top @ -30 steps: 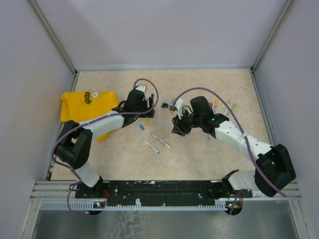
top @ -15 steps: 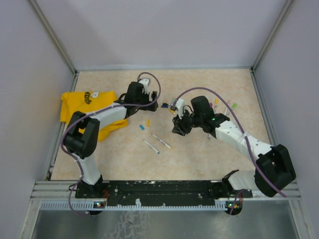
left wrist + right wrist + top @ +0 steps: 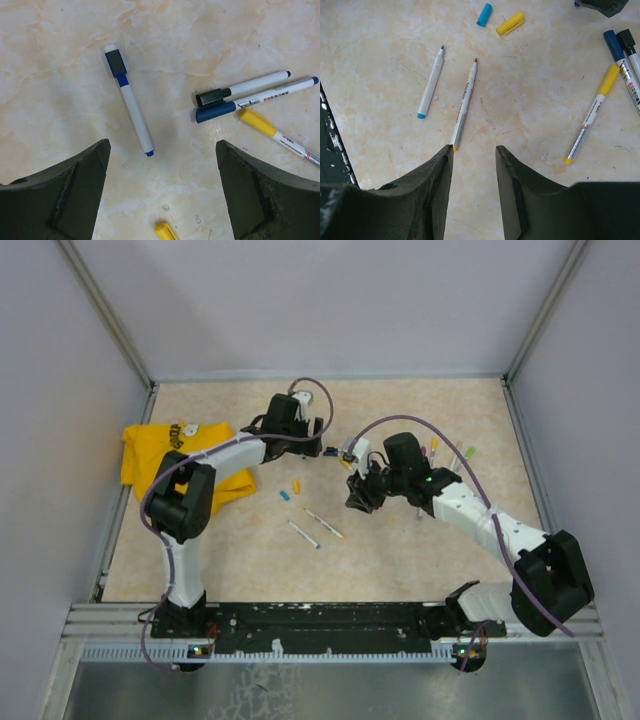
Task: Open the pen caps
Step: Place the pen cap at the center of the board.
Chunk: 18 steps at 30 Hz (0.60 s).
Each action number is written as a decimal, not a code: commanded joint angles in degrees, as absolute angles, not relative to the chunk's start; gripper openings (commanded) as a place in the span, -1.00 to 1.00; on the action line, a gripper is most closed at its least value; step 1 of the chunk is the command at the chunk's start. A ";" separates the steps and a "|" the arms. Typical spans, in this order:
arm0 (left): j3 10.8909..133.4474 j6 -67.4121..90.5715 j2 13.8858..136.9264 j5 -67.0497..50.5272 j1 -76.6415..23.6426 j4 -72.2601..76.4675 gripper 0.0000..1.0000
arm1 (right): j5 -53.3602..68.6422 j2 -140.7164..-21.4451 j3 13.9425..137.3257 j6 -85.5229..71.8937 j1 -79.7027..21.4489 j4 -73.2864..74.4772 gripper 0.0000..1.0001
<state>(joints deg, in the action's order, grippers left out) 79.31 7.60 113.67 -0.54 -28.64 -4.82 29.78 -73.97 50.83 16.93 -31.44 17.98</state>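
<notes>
My left gripper [image 3: 162, 150] hangs open over bare table, nothing between its fingers [image 3: 80, 175]. Just ahead of it lies a white pen with a blue cap [image 3: 116, 62]. Right of that pen lie a black-capped pen [image 3: 212, 96], a blue-capped pen [image 3: 215, 112] and a yellow-capped pen [image 3: 257, 122]. A loose yellow cap [image 3: 165, 231] shows at the bottom edge. My right gripper [image 3: 474, 148] stands open with a narrow gap and holds nothing. Two uncapped pens [image 3: 465, 105] lie ahead of it, with a loose blue cap [image 3: 484, 14] and a yellow cap [image 3: 510, 23] beyond. From above, the left gripper [image 3: 316, 440] is at mid-back and the right gripper [image 3: 357, 498] just right of it.
A yellow cloth [image 3: 175, 455] lies at the left side of the table. More capped pens [image 3: 450, 452] lie behind the right arm. Grey walls close in the table on three sides.
The left arm has swung right and toward the back, away from the yellow cloth to the capped pens, and its jaws have opened wider. The right arm has not moved.
</notes>
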 commanded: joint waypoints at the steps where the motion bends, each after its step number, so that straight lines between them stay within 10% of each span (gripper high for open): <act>1: 83.92 5.91 116.47 -0.35 -28.50 -8.44 0.80 | 30.59 -71.95 52.91 17.75 -30.76 17.38 -0.21; 18: 94.53 4.37 124.93 2.31 -28.48 -15.84 0.42 | 30.76 -71.98 52.90 17.76 -30.70 17.39 -0.20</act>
